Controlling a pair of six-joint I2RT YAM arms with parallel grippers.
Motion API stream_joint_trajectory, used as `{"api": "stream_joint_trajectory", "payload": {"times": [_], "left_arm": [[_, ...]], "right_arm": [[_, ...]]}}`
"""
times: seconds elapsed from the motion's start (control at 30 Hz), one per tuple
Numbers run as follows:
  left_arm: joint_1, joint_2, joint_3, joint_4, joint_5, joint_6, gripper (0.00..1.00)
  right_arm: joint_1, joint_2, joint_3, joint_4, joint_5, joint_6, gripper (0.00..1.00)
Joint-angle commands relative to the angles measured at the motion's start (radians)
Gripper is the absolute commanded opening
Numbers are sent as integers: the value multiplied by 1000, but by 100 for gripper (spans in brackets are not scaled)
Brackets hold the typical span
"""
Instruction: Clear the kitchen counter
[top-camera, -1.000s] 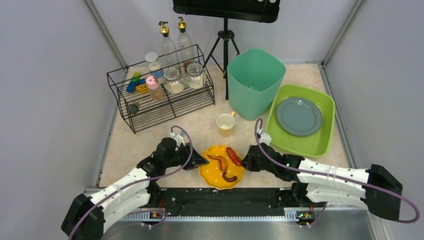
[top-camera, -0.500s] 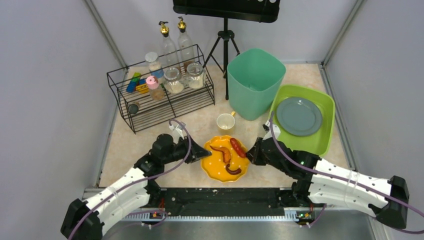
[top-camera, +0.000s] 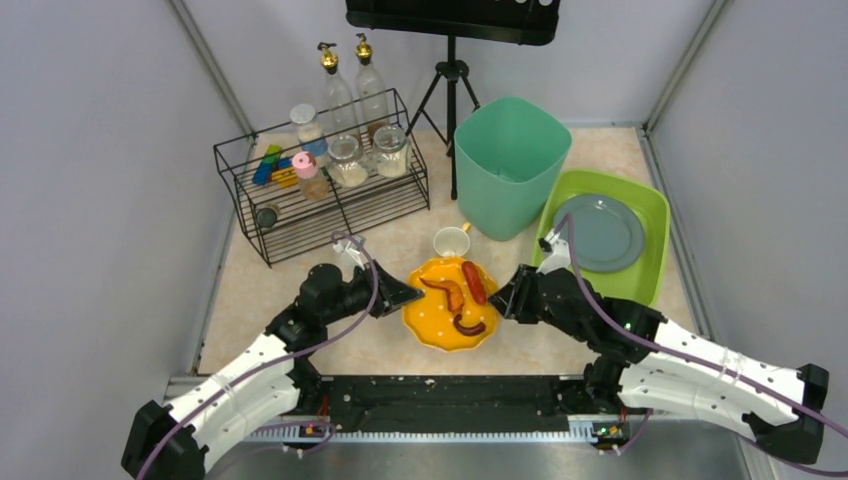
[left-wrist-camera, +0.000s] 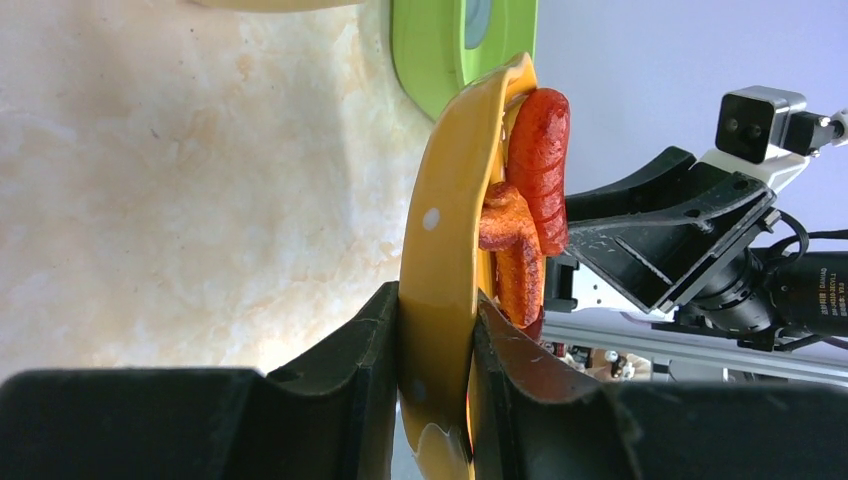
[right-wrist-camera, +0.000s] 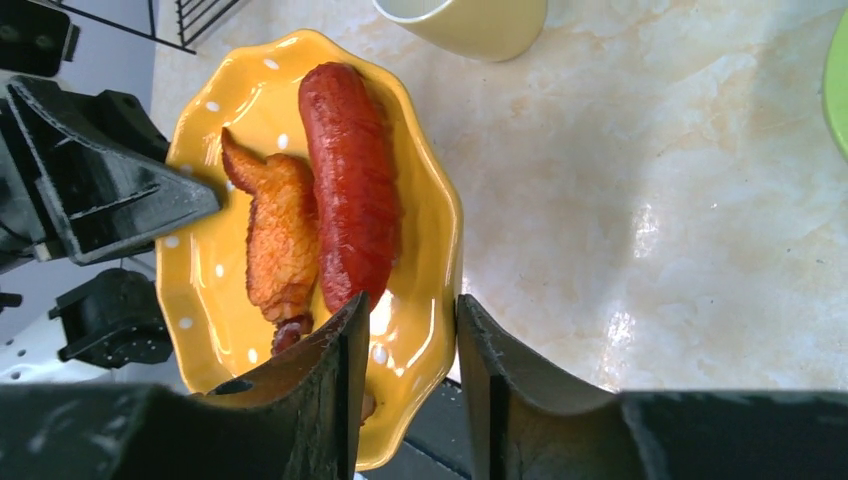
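A yellow scalloped plate (top-camera: 430, 325) sits over the front middle of the kitchen counter (top-camera: 290, 280). It carries a red sausage (top-camera: 473, 282), a browned chicken wing (top-camera: 447, 290) and a small dark red piece (top-camera: 468, 326). My left gripper (top-camera: 405, 297) is shut on the plate's left rim; in the left wrist view both pads pinch the plate (left-wrist-camera: 440, 250) edge-on, with my left gripper (left-wrist-camera: 435, 340) at the bottom. My right gripper (top-camera: 503, 300) stands open at the plate's right rim. In the right wrist view the plate (right-wrist-camera: 200, 270) has its rim between the parted jaws of my right gripper (right-wrist-camera: 410, 320).
A cream cup (top-camera: 451, 245) stands just behind the plate. Behind it is a tall green tub (top-camera: 510, 160). A lime tray (top-camera: 640, 290) with a grey plate (top-camera: 598, 232) lies at the right. A black wire rack (top-camera: 320, 190) of jars stands back left, beside a tripod (top-camera: 450, 80).
The plate has moved away from the front rail toward the cup, carried by my left gripper. My right gripper followed it and has opened from shut.
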Motion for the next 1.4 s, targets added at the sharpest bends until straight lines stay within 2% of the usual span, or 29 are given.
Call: {"api": "stream_joint_trajectory", "payload": {"times": [0.0, 0.37, 0.77, 1.0, 1.2, 1.37], "left_arm": [[9, -29, 86, 233, -23, -65, 0], [12, 57, 266, 178, -42, -31, 0], [23, 234, 491, 215, -25, -51, 0], [95, 360, 707, 161, -5, -22, 0], [179, 526, 905, 168, 60, -31, 0], [207, 675, 1062, 160, 77, -13, 0]], "right_arm": [[9, -21, 91, -24, 31, -27, 38], [7, -95, 135, -189, 165, -26, 40], [7, -183, 51, -224, 165, 14, 38], [7, -206, 13, -206, 148, 27, 36], [8, -201, -6, -179, 132, 16, 36], [8, -192, -10, -167, 130, 4, 36]]}}
